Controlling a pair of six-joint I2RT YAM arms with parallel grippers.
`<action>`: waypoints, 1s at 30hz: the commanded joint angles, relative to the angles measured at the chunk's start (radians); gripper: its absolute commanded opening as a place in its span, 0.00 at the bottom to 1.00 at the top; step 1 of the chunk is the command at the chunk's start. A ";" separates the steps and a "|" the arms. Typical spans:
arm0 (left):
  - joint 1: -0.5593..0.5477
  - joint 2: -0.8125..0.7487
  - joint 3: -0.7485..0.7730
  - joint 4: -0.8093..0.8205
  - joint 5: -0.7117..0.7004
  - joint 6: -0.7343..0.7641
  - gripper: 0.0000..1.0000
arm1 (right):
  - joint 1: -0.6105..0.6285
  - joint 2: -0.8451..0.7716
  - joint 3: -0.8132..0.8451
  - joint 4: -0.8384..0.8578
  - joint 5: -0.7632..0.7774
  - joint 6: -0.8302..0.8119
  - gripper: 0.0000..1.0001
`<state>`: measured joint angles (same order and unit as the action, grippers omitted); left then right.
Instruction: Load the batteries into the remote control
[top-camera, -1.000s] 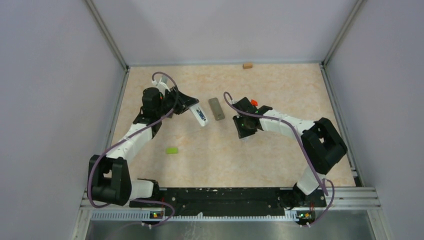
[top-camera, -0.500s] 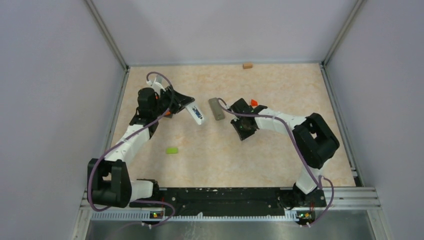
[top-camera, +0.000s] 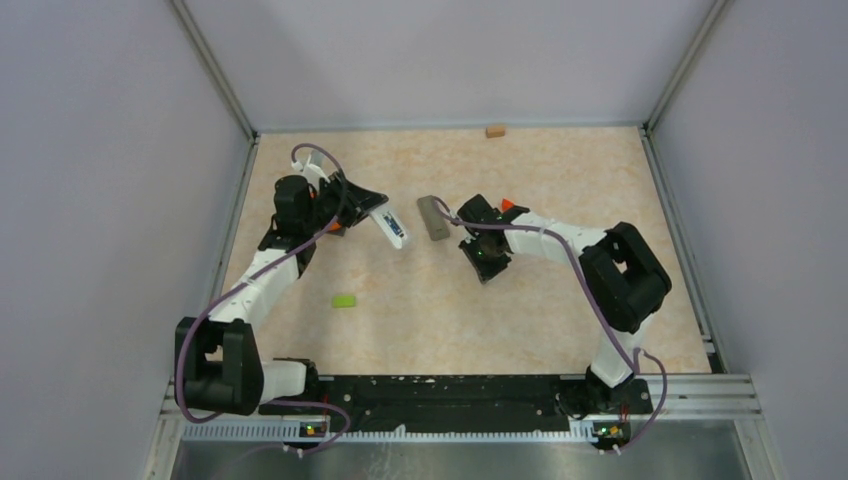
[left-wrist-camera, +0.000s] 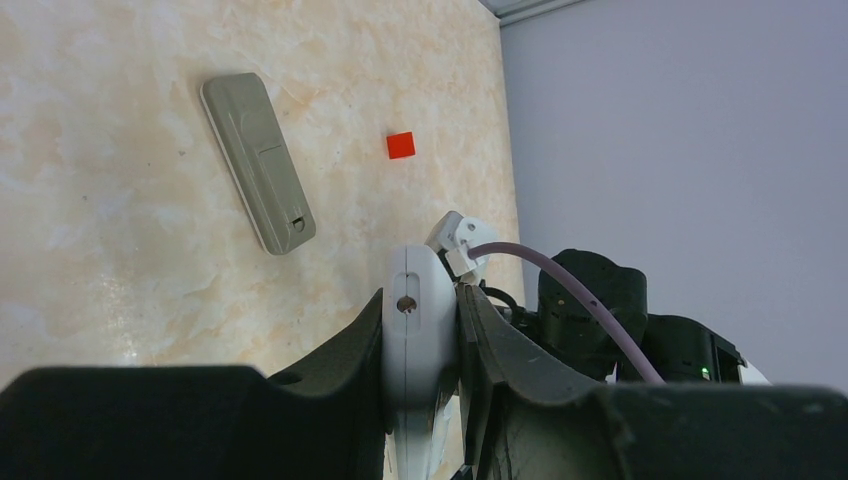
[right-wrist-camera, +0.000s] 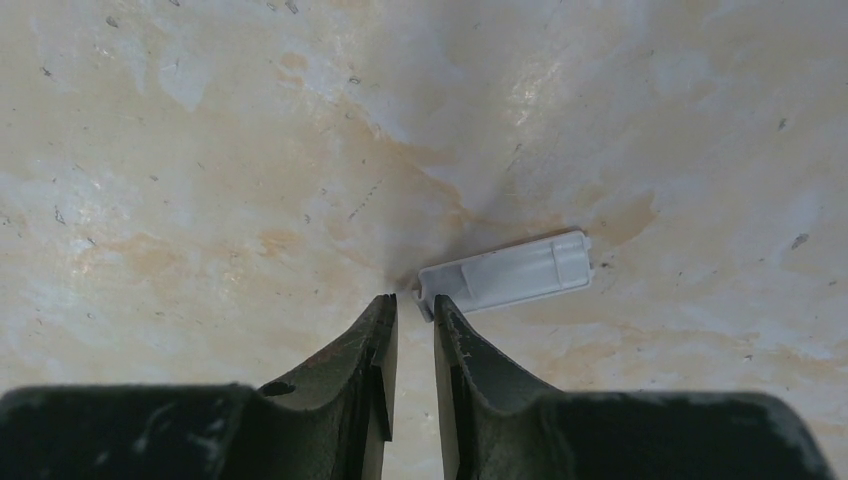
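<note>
My left gripper (left-wrist-camera: 421, 293) is shut on the white remote control (left-wrist-camera: 420, 345), held edge-on between the jaws. From above, the remote (top-camera: 393, 228) sticks out of that gripper (top-camera: 365, 212) over the table's left middle. A blue speck (top-camera: 398, 226) shows in its upturned face; the batteries are too small to tell apart. My right gripper (right-wrist-camera: 413, 303) points down at the table with a narrow gap and nothing between its fingers. A small white battery cover (right-wrist-camera: 505, 273) lies flat, its near corner just past the fingertips.
A grey remote (top-camera: 433, 217) lies flat between the two arms, also seen as the grey remote (left-wrist-camera: 258, 162) in the left wrist view. A red block (top-camera: 508, 204) sits behind the right wrist. A green piece (top-camera: 344, 300) lies front left. A tan block (top-camera: 494, 130) rests by the back wall.
My right gripper has moved down a little and its jaws have narrowed. The left arm shifted slightly left with the white remote, then held still.
</note>
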<state>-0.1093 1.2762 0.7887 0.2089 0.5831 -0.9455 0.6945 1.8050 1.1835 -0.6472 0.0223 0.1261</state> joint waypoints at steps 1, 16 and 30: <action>0.008 -0.004 0.004 0.059 0.014 -0.013 0.00 | 0.016 0.016 0.041 -0.022 -0.011 -0.012 0.21; 0.013 -0.005 0.010 0.066 0.017 -0.021 0.00 | 0.011 -0.013 0.082 0.015 -0.006 0.063 0.00; -0.024 0.038 -0.010 0.458 -0.046 -0.365 0.00 | -0.081 -0.419 -0.043 0.914 -0.424 0.955 0.00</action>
<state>-0.1089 1.3014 0.7757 0.4301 0.5793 -1.1610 0.6075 1.4483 1.2198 -0.2070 -0.2810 0.6846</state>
